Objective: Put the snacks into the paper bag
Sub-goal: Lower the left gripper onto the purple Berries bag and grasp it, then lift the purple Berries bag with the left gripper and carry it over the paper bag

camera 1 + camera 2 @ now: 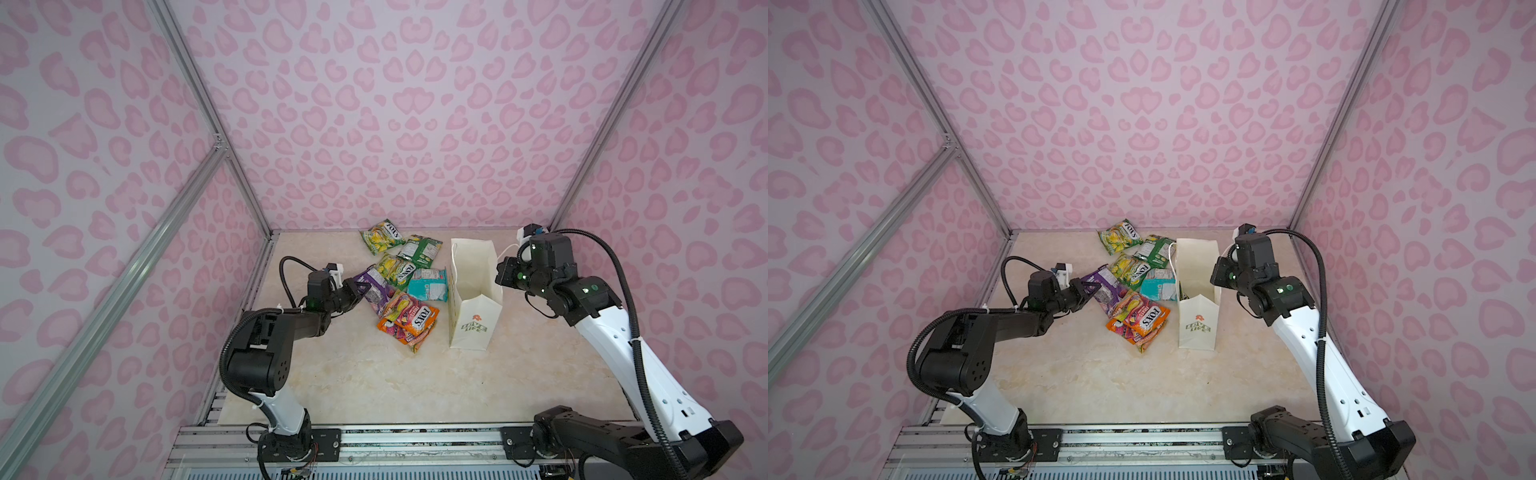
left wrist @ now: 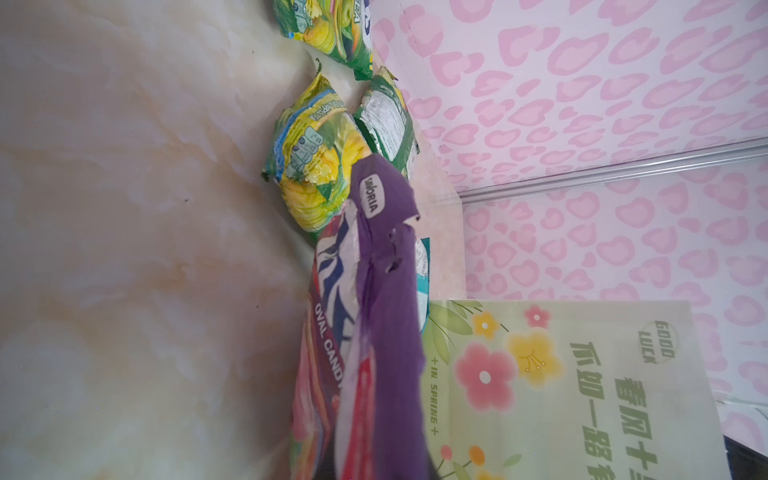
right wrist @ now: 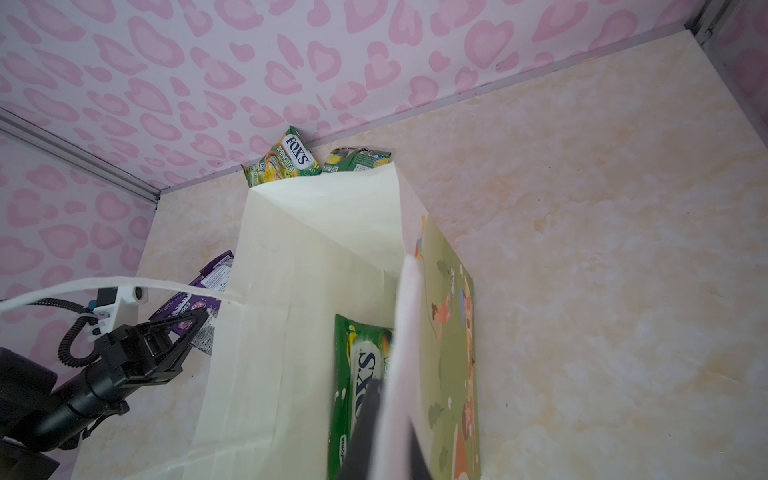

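Pink-spotted walls point(image 1: 415, 124), marbled tabletop point(image 1: 374, 382). At the nine o'clock edge of the snacks point(image 1: 409, 316), the left gripper point(image 1: 360, 291) pinches the purple packet point(image 1: 377, 284). I'd lift it clear first, then swing toward three o'clock, where the right gripper point(image 1: 498, 274) clamps the paper bag point(image 1: 473, 328) by its rim, holding it open.

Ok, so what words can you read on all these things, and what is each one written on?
"LOVE LIFE": paper bag, front.
"GOOD LUCK": the bag's flowery side.
"+ IN SPRING +": same side, beside Chinese characters.
"FOX'S": green-yellow packet at the back.
"SPRING TEA": same packet.
"FOX'S": orange packet.
"FOX'S": green packet inside the bag.
"SAVORIA": purple packet.
"OVAL CAND", cut off: purple packet.
Small print on the dark green packet and teal packet: too small to read.
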`<state>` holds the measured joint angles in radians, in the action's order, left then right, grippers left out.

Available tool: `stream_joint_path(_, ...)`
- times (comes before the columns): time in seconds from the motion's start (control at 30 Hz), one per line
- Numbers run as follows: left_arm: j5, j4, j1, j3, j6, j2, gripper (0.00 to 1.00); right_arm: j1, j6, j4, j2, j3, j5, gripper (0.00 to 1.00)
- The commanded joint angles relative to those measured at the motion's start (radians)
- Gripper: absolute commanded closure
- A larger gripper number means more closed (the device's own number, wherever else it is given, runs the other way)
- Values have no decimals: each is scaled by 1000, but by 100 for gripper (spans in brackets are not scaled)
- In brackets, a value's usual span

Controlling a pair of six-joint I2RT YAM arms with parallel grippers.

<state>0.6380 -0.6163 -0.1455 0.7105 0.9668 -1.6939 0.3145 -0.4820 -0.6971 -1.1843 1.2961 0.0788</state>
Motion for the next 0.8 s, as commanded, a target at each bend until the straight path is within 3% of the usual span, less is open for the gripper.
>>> stream_joint_path(0.0, -9, 67, -3, 2, -48, 75, 97, 2, 10, -2, -4, 3, -7, 100)
stream_joint_path(0.4, -180, 534, -11, 52, -237, 388, 96, 4, 13, 1, -9, 6, -7, 100)
stream_joint_path(0.77, -203, 684, -10, 117, -280, 432, 96, 9, 15, 4, -17, 6, -4, 100)
